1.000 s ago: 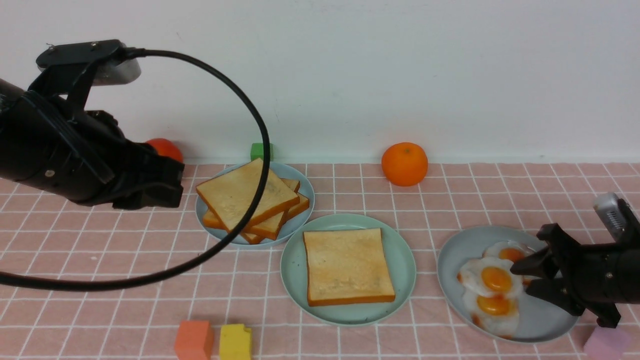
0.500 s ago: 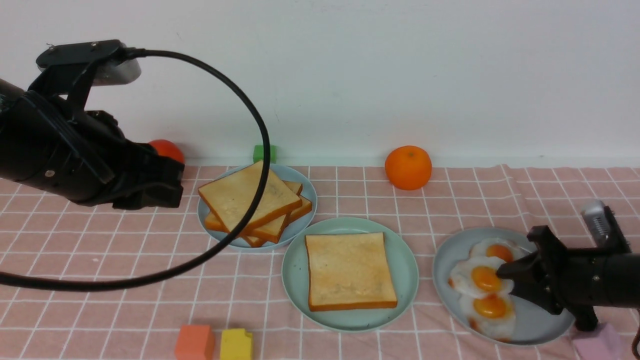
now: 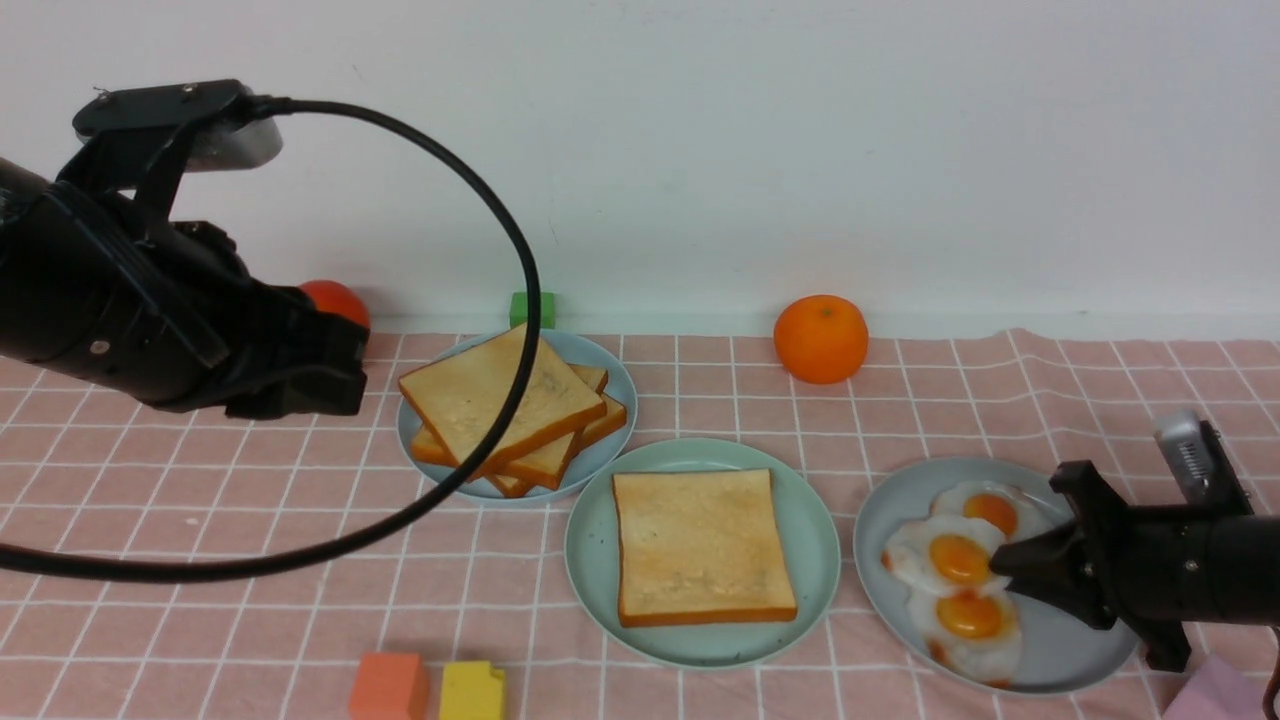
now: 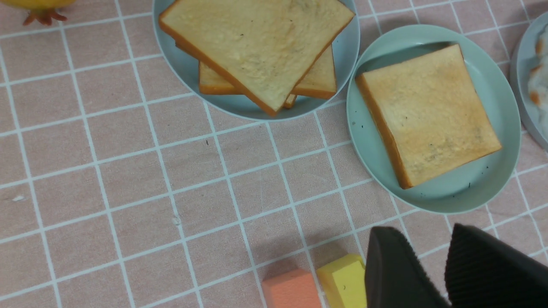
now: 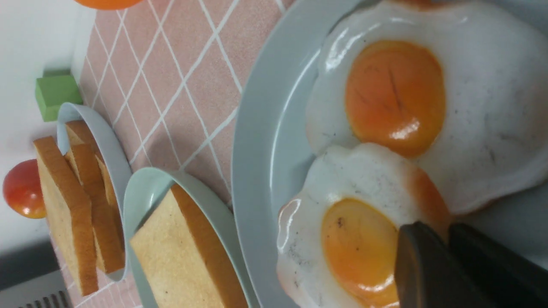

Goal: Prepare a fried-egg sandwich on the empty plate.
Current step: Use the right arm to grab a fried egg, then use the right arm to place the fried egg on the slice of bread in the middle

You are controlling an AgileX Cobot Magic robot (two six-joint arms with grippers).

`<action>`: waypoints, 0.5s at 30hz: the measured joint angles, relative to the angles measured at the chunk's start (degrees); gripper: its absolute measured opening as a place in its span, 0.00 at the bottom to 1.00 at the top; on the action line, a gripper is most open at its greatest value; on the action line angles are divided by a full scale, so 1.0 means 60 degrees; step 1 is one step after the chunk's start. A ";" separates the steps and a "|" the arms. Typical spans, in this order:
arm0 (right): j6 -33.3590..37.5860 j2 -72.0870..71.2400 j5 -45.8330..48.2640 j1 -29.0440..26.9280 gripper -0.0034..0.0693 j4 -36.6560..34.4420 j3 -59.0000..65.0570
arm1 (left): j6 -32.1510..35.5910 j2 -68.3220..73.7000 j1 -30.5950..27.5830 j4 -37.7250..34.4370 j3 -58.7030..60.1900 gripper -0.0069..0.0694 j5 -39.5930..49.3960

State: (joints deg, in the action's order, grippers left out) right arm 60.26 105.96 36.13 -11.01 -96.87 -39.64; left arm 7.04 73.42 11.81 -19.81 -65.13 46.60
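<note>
Pink checked cloth under a white wall, three plates on it. Centre-near sits the mint-green plate (image 3: 815,540) w/ one toast slice (image 3: 703,545) flat on it; no egg, no top slice yet. At right the right gripper (image 3: 998,566) is low over the grey-blue plate (image 3: 1060,655), jaws narrowed onto the browned rim of one fried egg (image 5: 355,248). Over the left of the cloth hangs the left gripper (image 4: 424,244), jaws a narrow gap apart, nothing btwn them.

Risks, as I judge:
- Grip is only on a thin edge, so the egg could slip out on the lift.
- Eggs overlap, so a neighbour may drag along or tip off the plate.
- Plate could skid on the cloth if the pull goes sideways.

Hard to see:
- How much rim is actually btwn the jaws.
- The egg plate's right side, hidden by the right arm.
- Part of the toast pile (image 3: 490,395), crossed by the black cable (image 3: 533,300).
- The pink block (image 3: 1215,690) at near right, cut off by the frame.
</note>
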 joint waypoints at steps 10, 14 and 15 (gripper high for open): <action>0.0267 -0.1732 -0.0428 -0.0006 0.14 0.0527 0.0105 | 0.0000 0.0000 0.0000 0.0000 0.0000 0.40 0.0000; 0.0301 -0.2395 -0.0187 -0.0006 0.14 0.0992 0.0113 | 0.0000 0.0000 0.0000 0.0000 0.0000 0.40 0.0000; 0.0301 -0.2557 -0.0107 -0.0006 0.14 0.1153 0.0113 | 0.0000 0.0000 0.0000 0.0000 0.0000 0.40 0.0000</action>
State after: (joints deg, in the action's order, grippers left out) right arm 62.06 90.62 35.48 -11.05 -89.95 -38.96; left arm 7.04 73.42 11.81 -19.81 -65.13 46.60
